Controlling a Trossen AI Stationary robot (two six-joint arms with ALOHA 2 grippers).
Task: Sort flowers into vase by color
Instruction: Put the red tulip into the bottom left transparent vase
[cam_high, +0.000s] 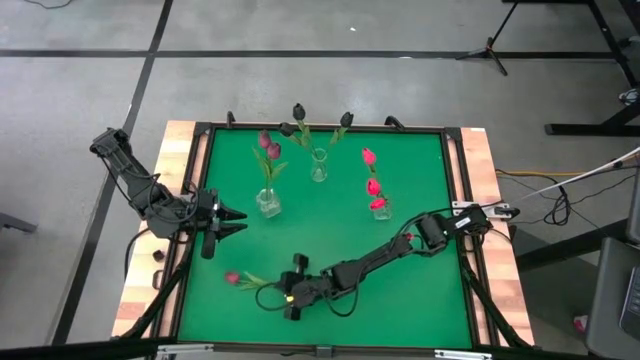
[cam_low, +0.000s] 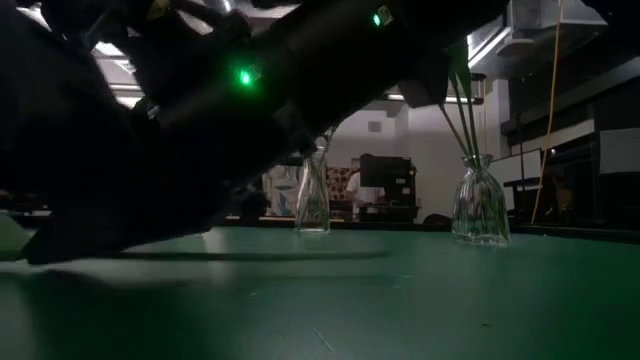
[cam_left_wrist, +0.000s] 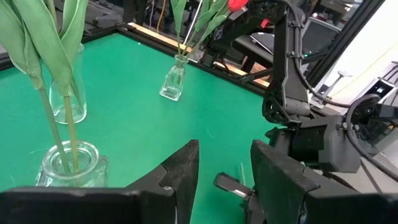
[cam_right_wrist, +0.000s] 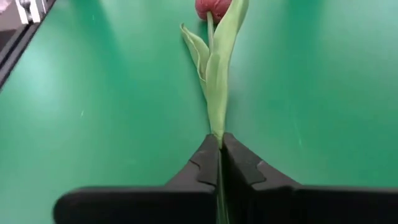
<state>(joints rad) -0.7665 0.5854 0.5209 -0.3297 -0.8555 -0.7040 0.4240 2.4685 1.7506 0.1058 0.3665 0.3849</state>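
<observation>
Inside three vases (cam_high: 268, 203), sorted flowers (cam_high: 373, 186)

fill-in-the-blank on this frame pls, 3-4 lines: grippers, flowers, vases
1. The right gripper is shut on the stem of a pink-red tulip that lies on the ____ mat.
2. The number of glass vases standing on the mat is ____.
3. The middle vase holds tulips with near-____ heads.
4. The left gripper waits at the mat's left edge, its fingers ____.

Missing words: green; three; black; open
</observation>
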